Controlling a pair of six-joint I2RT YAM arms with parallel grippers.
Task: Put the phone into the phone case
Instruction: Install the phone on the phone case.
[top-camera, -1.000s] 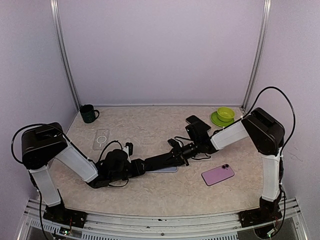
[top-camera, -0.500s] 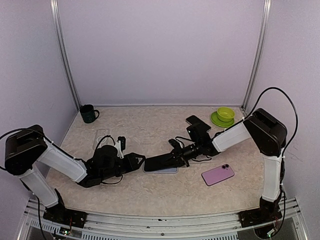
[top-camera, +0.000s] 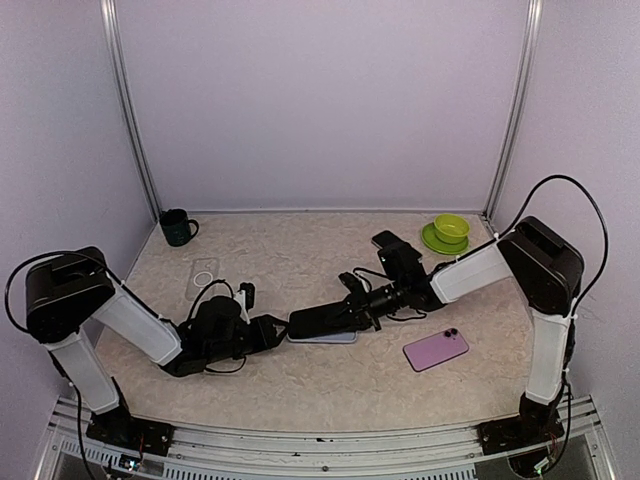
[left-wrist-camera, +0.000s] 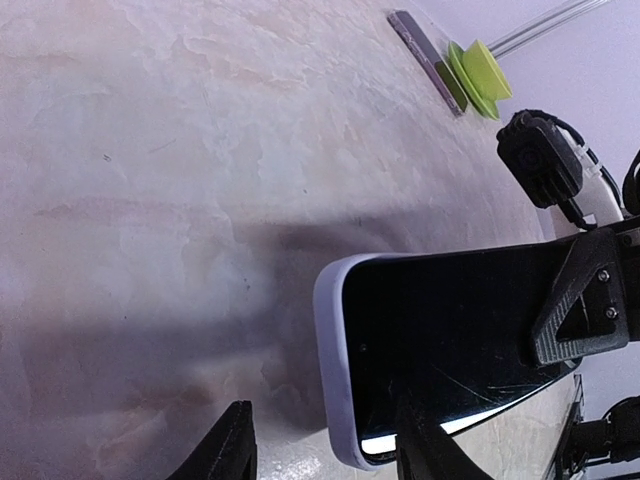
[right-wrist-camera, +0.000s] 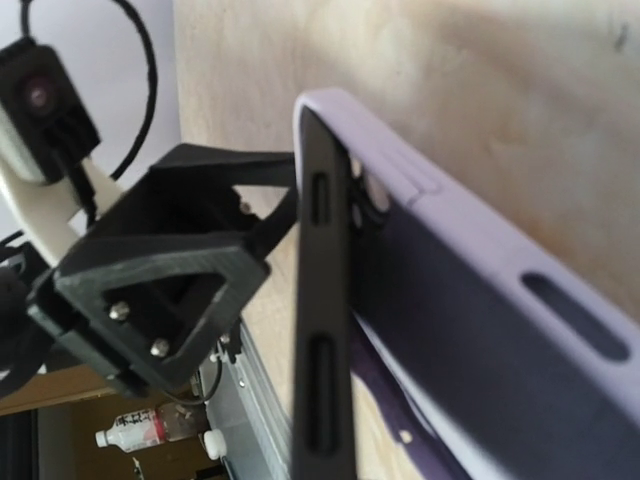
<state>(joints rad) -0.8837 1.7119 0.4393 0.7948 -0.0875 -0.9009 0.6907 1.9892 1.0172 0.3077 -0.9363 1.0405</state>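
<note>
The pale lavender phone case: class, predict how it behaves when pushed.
It likely slides: the pale lavender phone case lies flat on the smooth marbled tabletop. Its thin rounded rim looks soft, so it may flex as the black phone presses in.

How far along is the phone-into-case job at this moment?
Done: the black phone is picked up, and its left short end appears to sit in the lavender phone case.
In hand: the right gripper is shut on the phone, holding it tilted over the case. The left gripper, open, straddles the case's end.
Left: press the phone flat into the case, then release.
</note>
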